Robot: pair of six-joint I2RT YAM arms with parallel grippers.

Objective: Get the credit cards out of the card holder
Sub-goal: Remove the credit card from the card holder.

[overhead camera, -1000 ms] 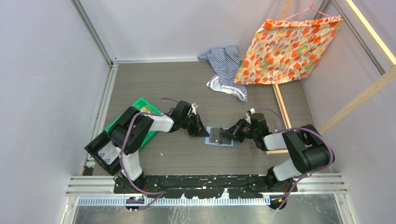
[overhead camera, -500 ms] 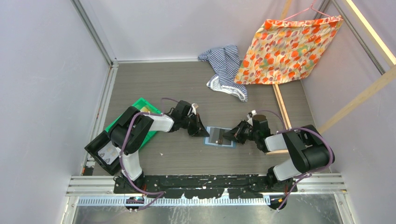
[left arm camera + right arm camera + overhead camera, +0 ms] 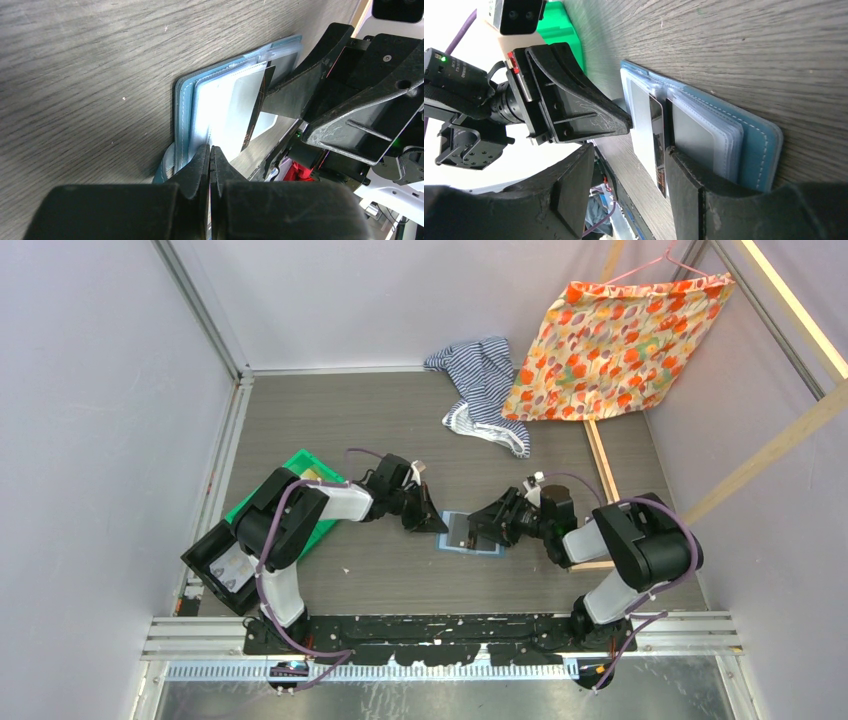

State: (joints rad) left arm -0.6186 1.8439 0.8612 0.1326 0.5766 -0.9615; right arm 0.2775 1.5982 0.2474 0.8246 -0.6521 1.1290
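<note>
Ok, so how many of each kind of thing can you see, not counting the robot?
cloths: 2 (striped cloth, flowery cloth)
card holder: 1
credit card showing: 1
green bin: 1
total: 5

The card holder (image 3: 460,536) is laid open on the desk (image 3: 400,420) near its middle, between the 2 arms. The left gripper (image 3: 432,521) is set at the holder's left edge and the right gripper (image 3: 483,528) over its right half, the 2 facing each other. 1 credit card (image 3: 657,145) is seen at the holder's fold, between the right gripper's fingers (image 3: 684,190). A bin (image 3: 300,468) is placed left of the holder, partly under the left arm. A crumpled garment (image 3: 480,390) is found at the back of the desk, with a hung cloth (image 3: 620,340) to its right. A wooden rail (image 3: 600,465) is laid nearer than that cloth, to the right of the holder.
</note>
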